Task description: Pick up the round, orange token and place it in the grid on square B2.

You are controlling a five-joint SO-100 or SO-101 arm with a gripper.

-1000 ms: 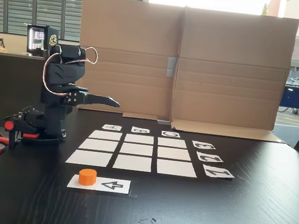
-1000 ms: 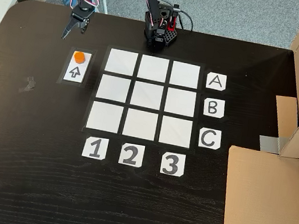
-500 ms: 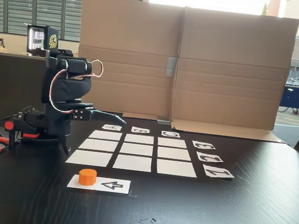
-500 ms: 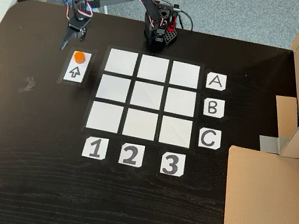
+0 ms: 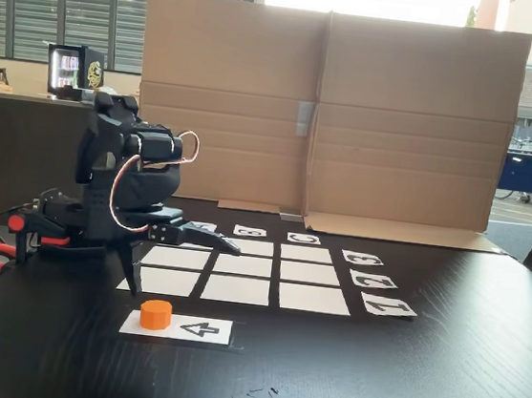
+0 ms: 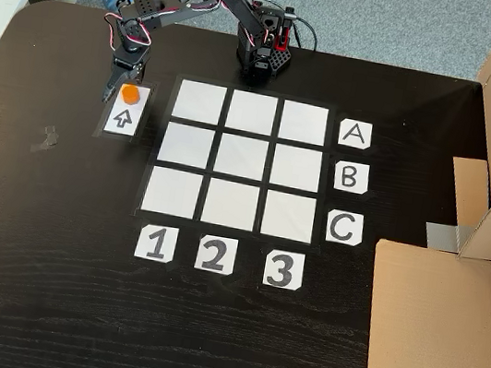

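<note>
Token [image 6: 129, 92] placement is seen clearly in the fixed view from above: the orange disc lies on the upper end of a white strip [image 6: 125, 118] marked with a black arrow, at the upper left of the frame, just left of the grid [image 6: 243, 158]. In the low fixed view from the side, the token [image 5: 156, 313] is found at lower left, on the left end of the same strip [image 5: 195, 329], in front of the grid [image 5: 238, 275]. The gripper [image 6: 117, 89] is reached out from the arm's base [image 6: 263, 54] at the top of the frame, and its tips are seen just beside the token — at its upper left edge, seemingly above it rather than around it. In the side view the jaws are spread wide: one finger [image 5: 206, 238] is held out nearly level toward the right over the grid's far-left cells, the other [image 5: 132, 272] is pointed down toward the table, behind and slightly left of the token. The disc is not enclosed by them. Square B2 [image 6: 244, 158] is seen bare at the grid's centre, well apart from the token. Number cards [image 6: 213, 255] are laid below the grid and letter cards [image 6: 348, 179] to its right — cardboard [image 5: 324, 114] is stood behind the table.
</note>
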